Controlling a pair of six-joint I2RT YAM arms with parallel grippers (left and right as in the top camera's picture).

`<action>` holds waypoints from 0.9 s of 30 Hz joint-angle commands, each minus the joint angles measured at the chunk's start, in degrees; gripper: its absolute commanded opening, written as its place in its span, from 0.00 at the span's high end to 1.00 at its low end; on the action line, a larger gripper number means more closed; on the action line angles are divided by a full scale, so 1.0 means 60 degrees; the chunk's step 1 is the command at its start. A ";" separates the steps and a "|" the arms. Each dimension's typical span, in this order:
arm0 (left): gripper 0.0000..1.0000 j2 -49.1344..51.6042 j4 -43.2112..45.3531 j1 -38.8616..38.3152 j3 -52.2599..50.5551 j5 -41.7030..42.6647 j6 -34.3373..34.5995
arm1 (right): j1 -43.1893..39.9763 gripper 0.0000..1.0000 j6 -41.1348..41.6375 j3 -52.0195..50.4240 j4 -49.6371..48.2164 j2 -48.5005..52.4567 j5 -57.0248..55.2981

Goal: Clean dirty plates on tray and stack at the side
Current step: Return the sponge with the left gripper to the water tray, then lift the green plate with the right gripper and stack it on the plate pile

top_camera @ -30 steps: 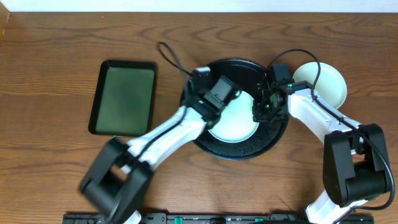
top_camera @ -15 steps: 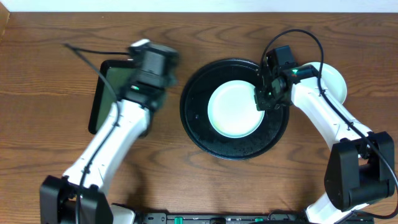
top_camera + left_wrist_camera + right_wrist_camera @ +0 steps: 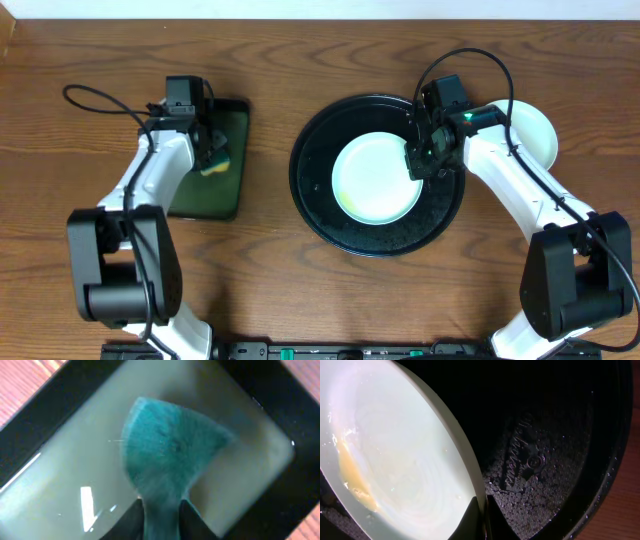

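On the wooden desk, left jaws pinch a teal sponge over the green tray; right jaws clamp a smeared plate's rim.

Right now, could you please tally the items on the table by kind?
Plates: 2 visible, tray plate, side plate
Trays: 2, round black tray, rectangular tray
Sponge: 1
Total: 5

Rect black tray w/ green inside, left side of wood table. Green/yellow sponge in its right half, approx mid-length.
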State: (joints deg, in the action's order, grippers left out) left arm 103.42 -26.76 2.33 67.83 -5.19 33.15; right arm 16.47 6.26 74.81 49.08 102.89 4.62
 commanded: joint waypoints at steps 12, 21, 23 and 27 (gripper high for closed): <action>0.52 -0.1825 -0.0233 0.0331 -0.0036 0.0215 -0.0055 | 0.0193 0.99 -0.0135 0.0608 0.0313 -0.0222 -0.0801; 0.27 -0.2674 -0.0546 0.0335 -0.0036 0.0262 -0.0058 | 0.1373 0.99 -0.0463 0.2306 0.1716 -0.0222 -0.4710; 0.26 -0.2663 -0.0612 0.0331 -0.0036 0.0262 -0.0058 | 0.1767 0.99 -0.0688 0.2681 0.1887 -0.0222 -0.5286; 0.20 -0.2663 -0.0685 0.0331 -0.0036 0.0262 -0.0058 | 0.2579 0.99 -0.1107 0.3282 0.2095 -0.0222 -0.6761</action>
State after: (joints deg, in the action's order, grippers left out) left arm 87.26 -30.57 4.08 67.83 -3.55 32.75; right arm 28.71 2.63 91.59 61.25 102.89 -24.99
